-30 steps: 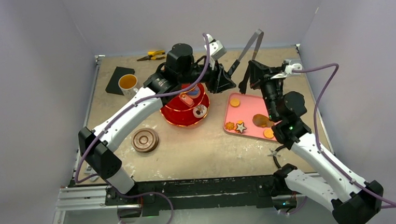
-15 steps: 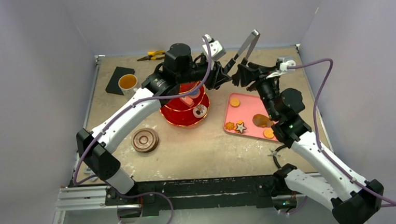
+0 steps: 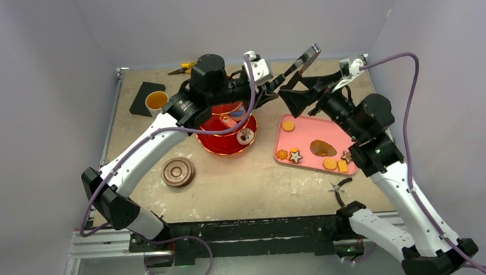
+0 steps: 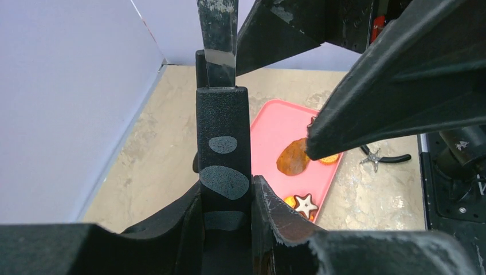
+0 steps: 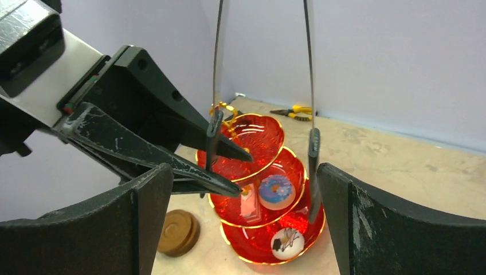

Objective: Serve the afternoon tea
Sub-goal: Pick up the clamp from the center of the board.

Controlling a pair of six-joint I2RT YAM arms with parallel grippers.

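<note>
The red three-tier stand (image 3: 226, 137) stands mid-table, with a blue doughnut (image 5: 277, 191), a pink slice (image 5: 248, 199) and a white doughnut (image 5: 286, 242) on its lower tiers. Above its right side my left gripper (image 3: 274, 92) is shut on one arm of the black tongs (image 3: 303, 56), which slant up to the right. The arm sits tight between the fingers (image 4: 269, 209). My right gripper (image 3: 296, 91) faces it, open wide; both tong arms (image 5: 312, 137) hang between its fingers without touching them. The white mug (image 3: 157, 102) of tea is at the back left. Brown saucers (image 3: 178, 172) are stacked front left.
A pink tray (image 3: 307, 137) to the right of the stand holds several biscuits, a star biscuit (image 3: 296, 155) and a brown oval piece (image 3: 322, 148). Black pliers (image 3: 341, 186) lie near the front right. Yellow pliers (image 5: 298, 113) lie by the back wall. A black pad (image 3: 141, 96) sits behind the mug.
My right gripper has opened and let go of the tongs. The left gripper has taken hold, and the tongs have tilted further right.
</note>
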